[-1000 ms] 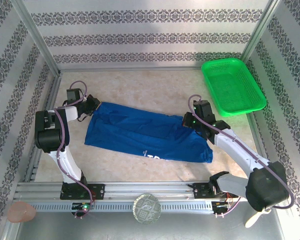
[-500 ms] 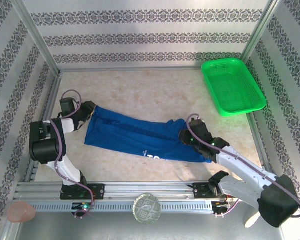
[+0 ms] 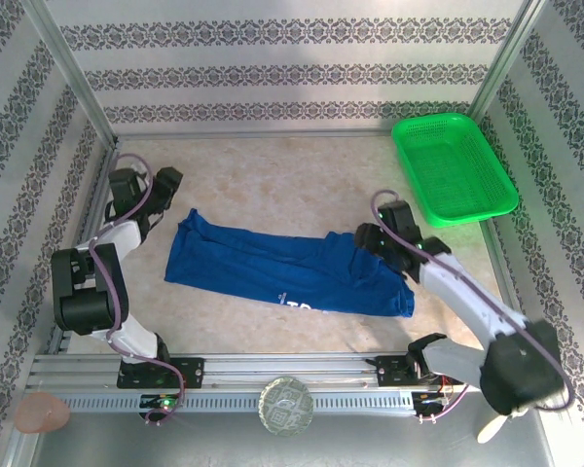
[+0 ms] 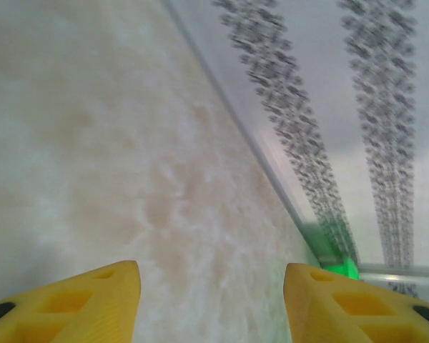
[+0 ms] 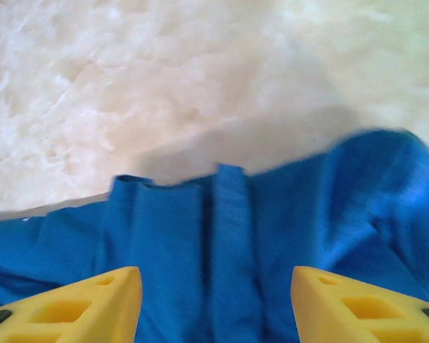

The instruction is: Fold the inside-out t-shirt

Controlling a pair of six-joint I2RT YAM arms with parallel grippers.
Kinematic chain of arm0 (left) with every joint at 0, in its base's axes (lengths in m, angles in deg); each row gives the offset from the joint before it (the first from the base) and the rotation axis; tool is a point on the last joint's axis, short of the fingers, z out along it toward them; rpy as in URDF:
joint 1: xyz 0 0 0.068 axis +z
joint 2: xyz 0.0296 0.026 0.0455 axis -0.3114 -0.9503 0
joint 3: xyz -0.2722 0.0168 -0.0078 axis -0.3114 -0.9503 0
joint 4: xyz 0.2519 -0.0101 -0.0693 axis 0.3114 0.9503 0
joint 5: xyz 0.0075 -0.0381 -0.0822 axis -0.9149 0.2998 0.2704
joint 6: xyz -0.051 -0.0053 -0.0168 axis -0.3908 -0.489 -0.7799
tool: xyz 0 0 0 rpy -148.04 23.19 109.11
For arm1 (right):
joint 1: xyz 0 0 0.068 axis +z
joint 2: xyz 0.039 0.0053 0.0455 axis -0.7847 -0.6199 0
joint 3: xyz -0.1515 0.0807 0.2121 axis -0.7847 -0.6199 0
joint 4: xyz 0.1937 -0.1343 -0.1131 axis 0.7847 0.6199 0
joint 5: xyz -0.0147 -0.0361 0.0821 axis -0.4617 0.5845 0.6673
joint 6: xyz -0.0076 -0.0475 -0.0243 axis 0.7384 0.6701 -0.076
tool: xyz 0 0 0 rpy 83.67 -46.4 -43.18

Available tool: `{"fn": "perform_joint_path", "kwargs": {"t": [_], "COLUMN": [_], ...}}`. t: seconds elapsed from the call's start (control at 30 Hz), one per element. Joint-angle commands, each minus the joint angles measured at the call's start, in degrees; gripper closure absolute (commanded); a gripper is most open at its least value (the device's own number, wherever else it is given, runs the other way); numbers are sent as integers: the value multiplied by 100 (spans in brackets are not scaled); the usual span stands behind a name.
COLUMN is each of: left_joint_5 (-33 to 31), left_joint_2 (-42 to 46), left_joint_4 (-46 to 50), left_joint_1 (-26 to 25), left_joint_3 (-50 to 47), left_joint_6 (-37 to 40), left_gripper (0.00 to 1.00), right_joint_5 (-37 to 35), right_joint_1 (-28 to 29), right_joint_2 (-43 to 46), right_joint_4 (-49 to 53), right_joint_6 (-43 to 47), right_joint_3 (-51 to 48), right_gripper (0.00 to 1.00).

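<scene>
Both open and off the shirt (image 3: pixel 273 268) now, left pincer (image 3: pixel 165 180) drawn back over bare bench (image 3: pixel 292 180), right pincer (image 3: pixel 368 240) hanging above its right end: long fold laid, cross fold likely next.

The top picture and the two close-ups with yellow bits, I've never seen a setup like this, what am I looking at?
The top picture comes from a camera fixed above a table, looking down on a left arm and a right arm bolted at its near edge. A royal-blue t-shirt lies folded in a long strip between them, and a green basket sits at the far right corner. The close-ups come from a camera on each wrist; the yellow wedges are that arm's two fingers. The left fingers are open over bare table. The right fingers are open over the shirt's right end. Neither holds anything.
</scene>
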Motion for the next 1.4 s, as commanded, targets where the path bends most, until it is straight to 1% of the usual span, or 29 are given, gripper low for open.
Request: {"fn": "perform_joint_path", "kwargs": {"t": [0.0, 0.07, 0.17, 0.3, 0.37, 0.4, 0.43, 0.5, 0.53, 0.57, 0.6, 0.77, 0.87, 0.97, 1.03, 1.1, 1.13, 1.17, 1.2, 1.23, 1.27, 1.3, 1.33, 1.37], "left_joint_5": [-64, -151, -133, -130, -116, -93, -81, -80, -74, -68, -73, -99, -101, -89, -103, -116, -116, -99, -104, -97, -101, -120, -133, -161], "left_joint_2": [183, 164, 174, 209, 217, 210, 209, 195, 197, 210, 211, 295, 328, 350, 353, 347, 343, 327, 324, 324, 317, 303, 288, 265], "left_joint_4": [1746, 2124, 2120, 2030, 2014, 1992, 1978, 1969, 1958, 1960, 1972, 1973, 1921, 1874, 1872, 1854, 1854, 1861, 1871, 1895, 1965, 2041, 2143, 2277], "left_joint_1": [-401, -574, -720, -779, -788, -786, -797, -797, -797, -794, -797, -791, -797, -797, -797, -797, -795, -796, -797, -790, -792, -797, -797, -795], "left_joint_3": [547, 693, 618, 477, 443, 438, 433, 425, 428, 431, 421, 368, 307, 267, 257, 266, 283, 310, 334, 372, 436, 514, 589, 685], "left_joint_6": [873, 1016, 946, 874, 852, 831, 818, 799, 794, 798, 808, 834, 800, 775, 789, 785, 777, 790, 800, 820, 864, 930, 988, 1062], "left_gripper": [45, 44, 44, 44, 44, 44, 44, 44, 44, 44, 44, 44, 44, 44, 44, 44, 44, 44, 44, 44, 44, 44, 44, 44], "right_joint_5": [624, 588, 269, 30, 85, 171, 242, 422, 481, 523, 541, 631, 625, 481, 325, 139, 91, 10, -128, -259, -413, -612, -730, -690], "right_joint_1": [-21, -20, -3, 47, 75, 88, 89, 82, 82, 85, 86, 113, 265, 676, 1089, 1625, 1885, 2193, 2473, 2634, 2706, 2675, 2526, 2218], "right_joint_2": [-800, -1264, -1913, -2330, -2428, -2456, -2467, -2447, -2398, -2319, -2195, -1364, -833, -289, 85, 477, 657, 869, 1092, 1356, 1670, 1973, 2175, 2306], "right_joint_4": [-14, 17, 241, 386, 280, 200, 155, 91, 80, 86, 95, 259, 398, 480, 497, 501, 501, 545, 654, 784, 954, 1140, 1269, 1317], "right_joint_6": [888, 1019, 1063, 967, 959, 962, 956, 952, 961, 976, 984, 959, 808, 496, 127, -432, -695, -1005, -1284, -1462, -1574, -1617, -1563, -1437], "right_joint_3": [704, 1020, 1431, 1470, 1366, 1310, 1284, 1241, 1230, 1220, 1188, 1015, 831, 498, 135, -350, -581, -832, -1037, -1157, -1225, -1221, -1158, -1092], "right_gripper": [37, 34, 31, 29, 31, 36, 43, 69, 79, 94, 100, 100, 100, 100, 100, 100, 95, 76, 61, 54, 49, 46, 43, 43]}}
